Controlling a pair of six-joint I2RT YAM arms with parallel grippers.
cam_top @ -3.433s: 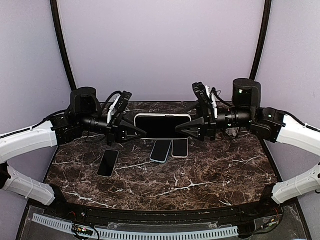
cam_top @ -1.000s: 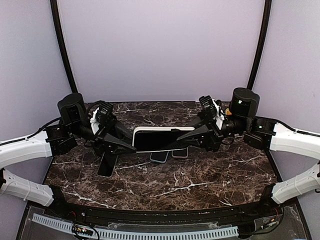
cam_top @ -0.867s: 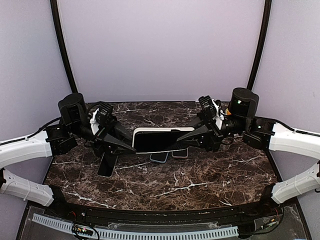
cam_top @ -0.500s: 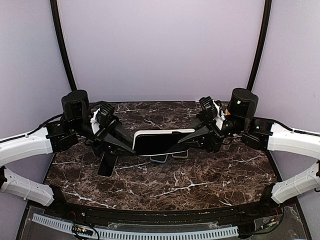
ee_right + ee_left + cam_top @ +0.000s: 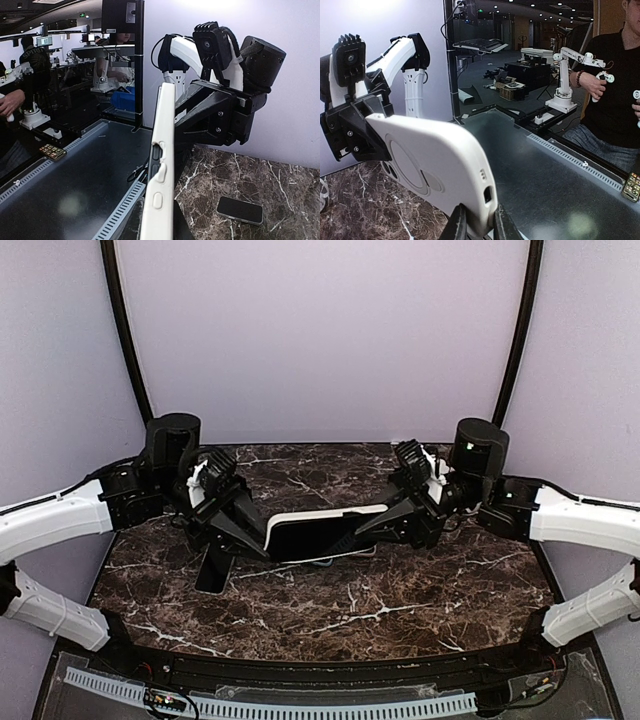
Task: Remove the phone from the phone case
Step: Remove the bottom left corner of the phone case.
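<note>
Ribbed white strip (image 5: 300, 707) runs along the bottom edge of the top view. Behind it lies the table (image 5: 420, 605), polished dark-brown marble with white veins. A flat black phone (image 5: 213, 572) lies on it at lower left, its far end covered by the left gripper (image 5: 262, 537).

Above the slab at frame centre hangs the phone (image 5: 312, 535), a glossy black rectangle rimmed by the phone case (image 5: 330, 512), which is smooth matte white with rounded corners. It tilts, its right end higher in the frame.

In the left wrist view the case's back (image 5: 425, 165) shows a round camera cutout and a small port near the corner. The right wrist view shows it edge-on (image 5: 161, 165), with raised side buttons.

Only the near edges of two more phones show under the held phone, one bluish, one pinkish. Each wrist camera cuts off its own fingers at the bottom edge; the left fingertips (image 5: 457, 226) barely show.

Left gripper pinches the case's left end, black fingers pressed on either face. The right gripper (image 5: 368, 523) is clamped narrow on the case's right end. Both white forearms enter from the frame's sides, bend at bulky black joints and point inward and slightly down, facing each other. Plain lilac walls (image 5: 320, 340) close the back.
</note>
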